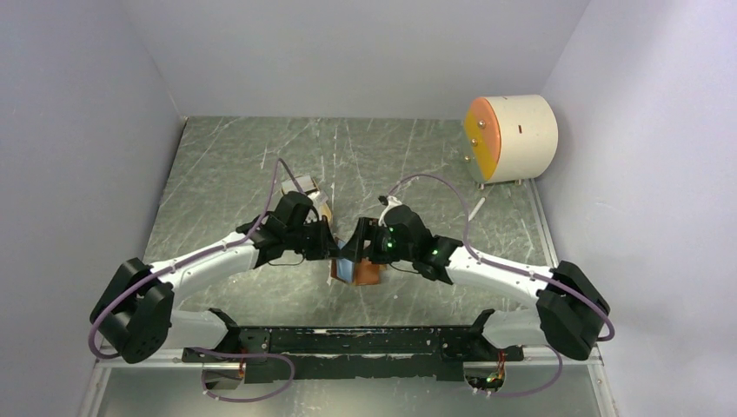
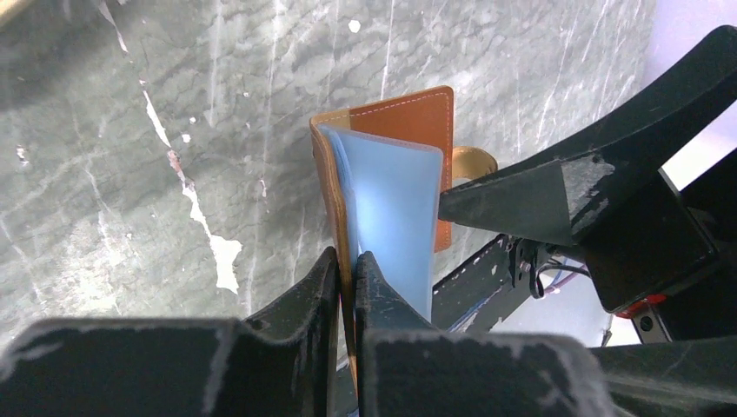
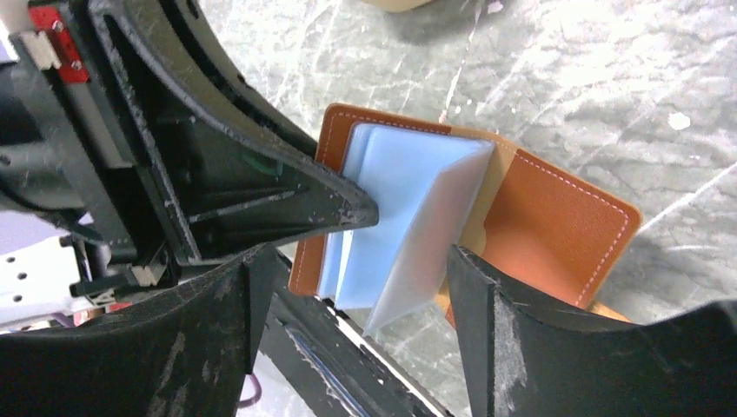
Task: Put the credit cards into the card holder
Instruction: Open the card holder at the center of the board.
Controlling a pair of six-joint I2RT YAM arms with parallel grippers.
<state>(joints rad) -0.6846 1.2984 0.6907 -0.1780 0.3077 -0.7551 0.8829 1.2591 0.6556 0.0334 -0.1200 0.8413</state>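
Observation:
The reddish-brown card holder (image 1: 368, 273) stands open between both grippers, near the table's front middle. My left gripper (image 2: 346, 261) is shut on one leather cover (image 2: 417, 117) at its edge. Pale blue, half-clear leaves (image 3: 391, 200) fan out from inside the holder (image 3: 556, 226); I cannot tell whether they are sleeves or cards. My right gripper (image 3: 361, 261) is open, its jaws either side of the lower edge of the leaves, not touching them. A whitish flat card (image 1: 302, 184) lies behind the left arm (image 1: 291, 217), partly hidden.
A tan tray (image 1: 324, 209) sits by the whitish card, mostly hidden by the left wrist. A cream cylinder with an orange face (image 1: 513, 137) stands at the back right. Grey walls close in the table on three sides.

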